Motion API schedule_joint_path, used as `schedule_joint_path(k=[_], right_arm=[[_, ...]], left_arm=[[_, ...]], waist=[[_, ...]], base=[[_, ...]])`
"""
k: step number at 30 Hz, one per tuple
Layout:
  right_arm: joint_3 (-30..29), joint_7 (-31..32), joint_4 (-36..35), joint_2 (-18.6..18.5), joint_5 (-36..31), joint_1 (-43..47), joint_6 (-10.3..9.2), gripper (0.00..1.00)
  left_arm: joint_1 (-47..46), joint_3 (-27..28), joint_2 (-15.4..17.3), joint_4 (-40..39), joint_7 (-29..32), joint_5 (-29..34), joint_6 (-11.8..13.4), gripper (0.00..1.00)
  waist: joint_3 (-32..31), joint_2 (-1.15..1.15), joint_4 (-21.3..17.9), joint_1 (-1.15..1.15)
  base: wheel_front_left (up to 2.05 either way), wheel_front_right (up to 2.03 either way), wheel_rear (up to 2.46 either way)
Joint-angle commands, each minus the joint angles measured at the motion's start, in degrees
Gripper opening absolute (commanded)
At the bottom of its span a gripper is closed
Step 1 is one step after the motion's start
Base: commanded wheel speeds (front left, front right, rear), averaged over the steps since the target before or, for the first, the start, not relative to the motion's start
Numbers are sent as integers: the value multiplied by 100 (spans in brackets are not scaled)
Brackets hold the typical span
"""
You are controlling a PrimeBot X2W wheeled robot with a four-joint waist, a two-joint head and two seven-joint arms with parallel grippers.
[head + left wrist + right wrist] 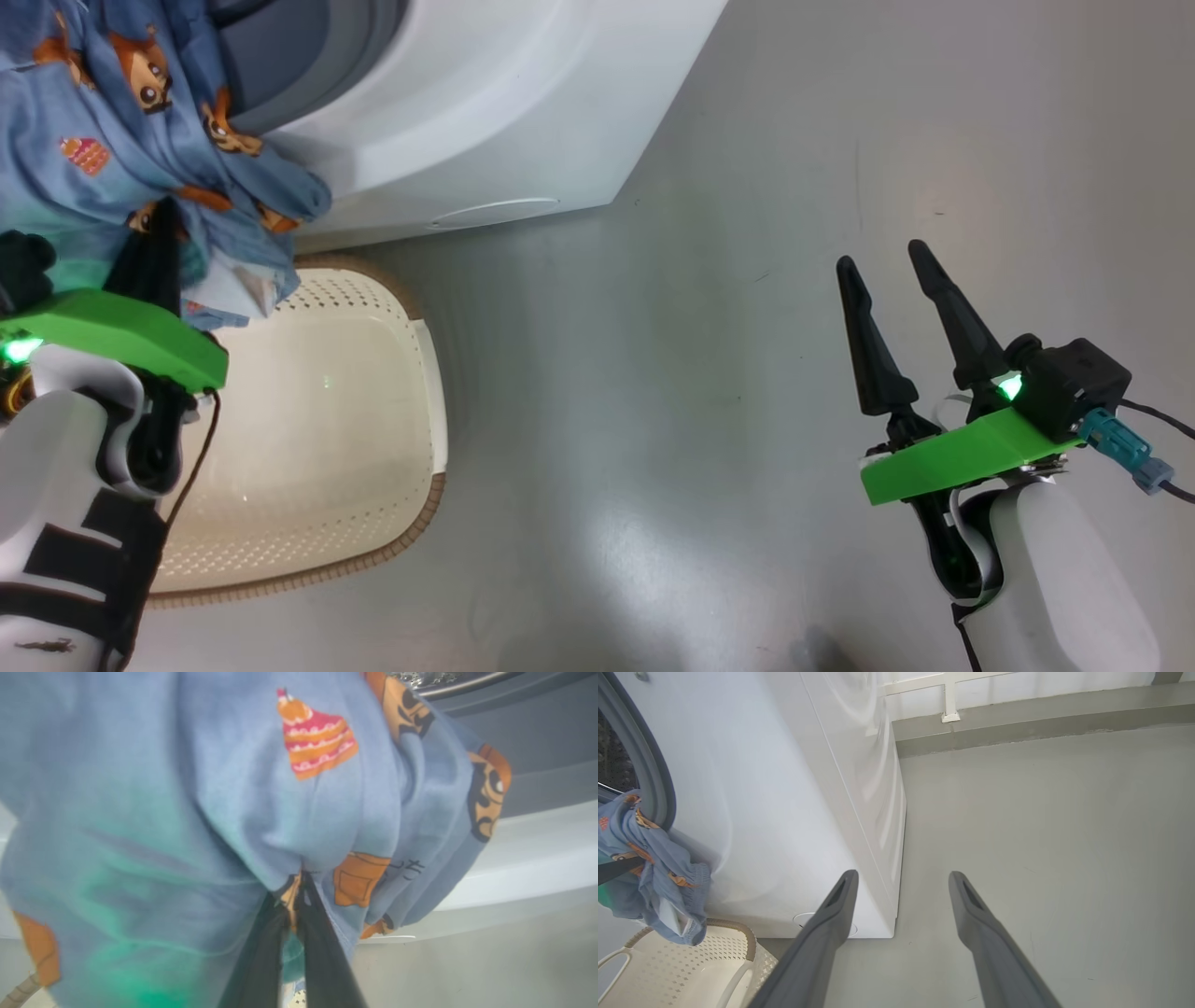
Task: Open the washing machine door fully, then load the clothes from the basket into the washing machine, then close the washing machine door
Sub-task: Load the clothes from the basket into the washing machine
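Note:
The clothes [140, 121], light blue fabric with orange bears, hang bunched at the lower lip of the washing machine [485, 103] opening, above the basket [434, 504]. My left gripper [296, 882] is shut on the clothes [233, 788], its fingers pinched into a fold. In the head view the fabric hides only the left gripper's fingertips. My right gripper [878, 257] stands open over bare floor, to the right of the machine's corner. The washing machine door is out of view. The basket's cream perforated bottom shows bare.
The grey rubber door seal [654, 774] rings the opening above the hanging clothes [649, 868]. The basket [682, 961] sits against the machine's front [775, 788]. Grey floor [1041, 835] stretches right to a raised kerb [1017, 723] at the wall.

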Motion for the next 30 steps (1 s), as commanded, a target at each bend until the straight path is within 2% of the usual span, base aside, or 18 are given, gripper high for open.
schedule_joint_path(k=[1,5,16,21,30], right_arm=[[81,-27,-144,32,-56,72,9,100],[21,-27,-161,41,-64,79,9,100],[-56,-27,-197,87,-73,78,9,100],[-49,-27,-182,97,-62,62,9,100],[14,-27,-130,115,-11,95,9,100]], left_arm=[[-48,165,298,-152,-30,-104,-9,0],[117,262,297,-375,-30,-112,-9,0],[892,1350,36,-1714,-30,458,-9,0],[838,1419,36,-1928,-30,601,-9,0],[311,1204,204,-1968,-30,648,-9,0]], waist=[[-7,0,23,0],[-39,0,80,0],[-43,0,255,0],[-69,0,269,0],[-202,0,222,0]], base=[[0,0,0],[0,0,0],[0,0,0],[0,0,0],[0,0,0]])
